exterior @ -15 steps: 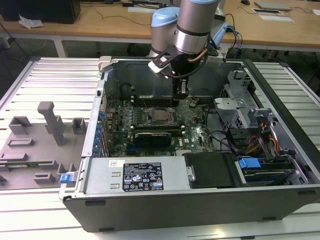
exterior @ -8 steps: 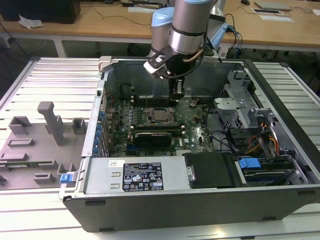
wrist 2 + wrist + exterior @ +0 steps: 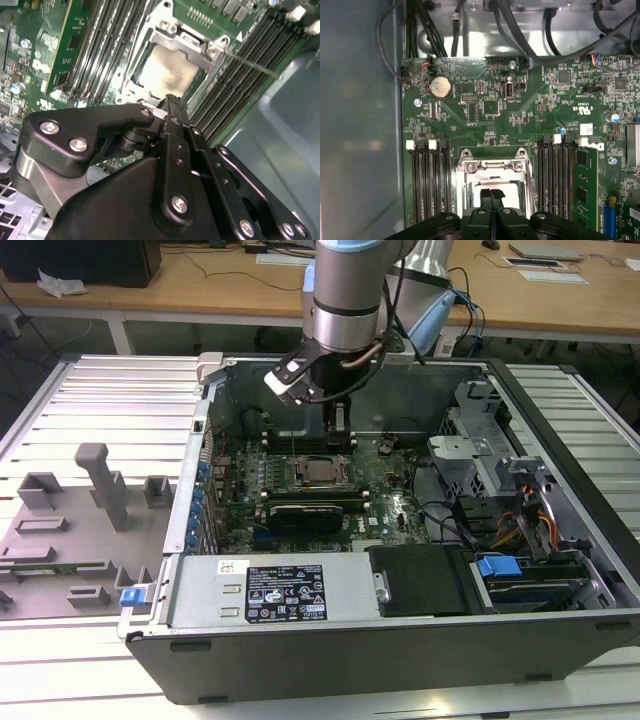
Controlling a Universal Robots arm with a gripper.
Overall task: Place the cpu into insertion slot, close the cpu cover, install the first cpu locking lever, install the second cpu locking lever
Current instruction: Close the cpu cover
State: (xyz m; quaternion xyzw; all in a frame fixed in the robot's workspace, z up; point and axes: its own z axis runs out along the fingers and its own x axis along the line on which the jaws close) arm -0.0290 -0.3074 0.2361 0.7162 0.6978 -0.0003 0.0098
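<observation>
I hang on my arm inside the open case (image 3: 400, 665), which lies on a slatted table (image 3: 100, 390). In the exterior view my gripper (image 3: 338, 432) is just above the board (image 3: 390, 502), beside the slot (image 3: 320, 472) on the side away from the long black card (image 3: 310, 510). My jaws are pressed together. In both wrist views the two fingers (image 3: 485, 199) meet along a straight seam, and I can see nothing pinched between them. The cpu (image 3: 167, 72) sits in the slot, its dull silver top showing through the window of the cover (image 3: 492, 166). The cover looks to lie flat over the chip's rim, its bright metal bar and two screws at the end away from my tips. In the second wrist view my tips are at the socket's near edge, low over it; I cannot tell whether they touch the cover or hover just clear. From one corner of the socket a thin lever (image 3: 255, 65) runs out straight across the memory slots (image 3: 235, 75) on that side. More memory slots (image 3: 427, 175) flank the socket's other side. In the first wrist view a coin cell (image 3: 440, 87) sits further up the board, with black cables (image 3: 520, 30) beyond its edge.
</observation>
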